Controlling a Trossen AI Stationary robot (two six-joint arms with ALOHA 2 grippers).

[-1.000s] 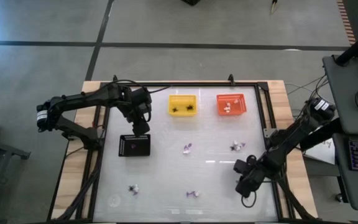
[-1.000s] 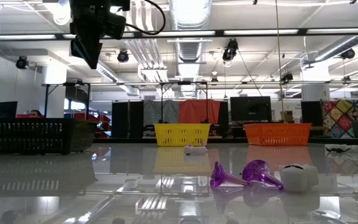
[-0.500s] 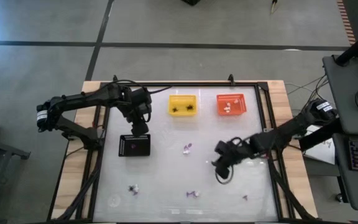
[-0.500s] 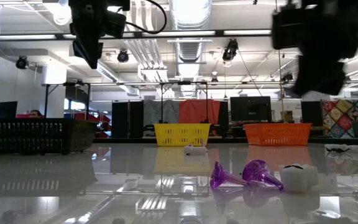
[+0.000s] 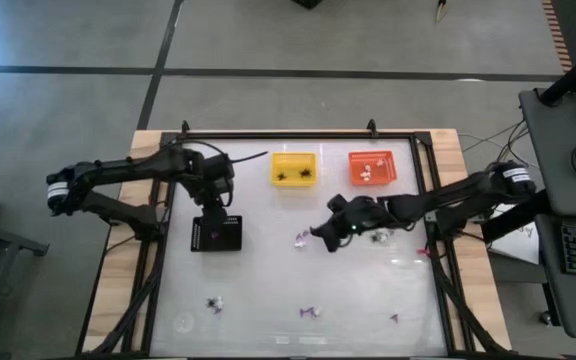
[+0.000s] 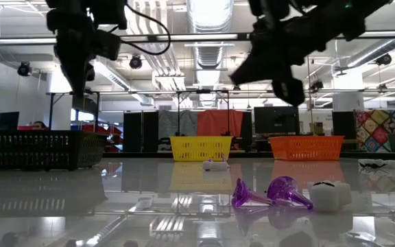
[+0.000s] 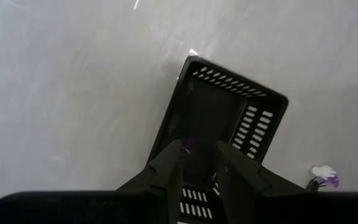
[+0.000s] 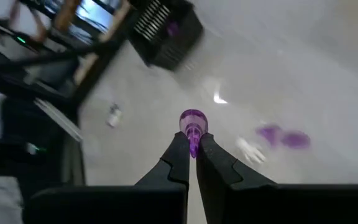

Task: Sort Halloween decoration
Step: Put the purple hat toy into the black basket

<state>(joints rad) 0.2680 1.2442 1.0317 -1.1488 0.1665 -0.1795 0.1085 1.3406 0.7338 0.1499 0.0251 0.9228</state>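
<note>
The Halloween decoration is tiny trinkets scattered on the white table: one (image 5: 301,238) near the middle, one (image 5: 378,236) right of it, and others (image 5: 214,304) (image 5: 310,312) (image 5: 394,318) near the near edge. My right gripper (image 5: 320,236) hovers mid-table, shut on a purple cone-shaped trinket (image 8: 193,121). My left gripper (image 5: 212,207) hangs open over the black tray (image 5: 216,233), which holds a purple trinket (image 7: 187,146). My right gripper pinches the purple trinket by its narrow stem (image 8: 193,138) between the two fingertips. The wide round end (image 8: 193,118) sticks out beyond the fingers. The trinket is lifted clear of the table.
A yellow basket (image 5: 294,168) with black trinkets and an orange basket (image 5: 372,167) with white ones stand along the far edge. A raised frame (image 5: 428,200) borders the table. In the low view, purple and white trinkets (image 6: 280,193) lie close to the camera.
My right gripper has swept from the near right corner toward the table's middle, leftward and toward the far edge. My left gripper has shifted slightly left and lower over the black tray.
</note>
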